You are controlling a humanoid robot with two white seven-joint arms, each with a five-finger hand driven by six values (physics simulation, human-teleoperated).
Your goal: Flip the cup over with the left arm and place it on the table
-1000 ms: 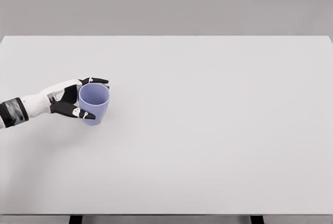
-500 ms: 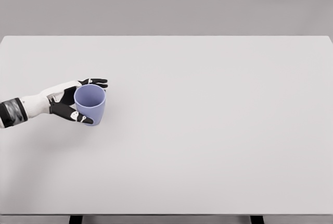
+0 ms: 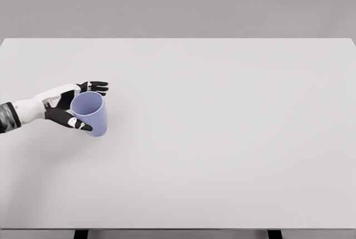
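Releasing the blue cup (image 3: 90, 113) – left robot hand (image 3: 69, 107) opens around it, mouth tilted up-left

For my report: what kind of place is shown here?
Likely a simulated test bench, not a real room: a bare white table, a plain grey backdrop, and only a blue cup being let go by the left hand.

Smooth matt plastic-looking lavender-blue cup (image 3: 90, 113). Matt, even, featureless wide white table top (image 3: 222, 128). Hard, slightly glossy white shell with black finger segments on left robot hand (image 3: 68, 109).
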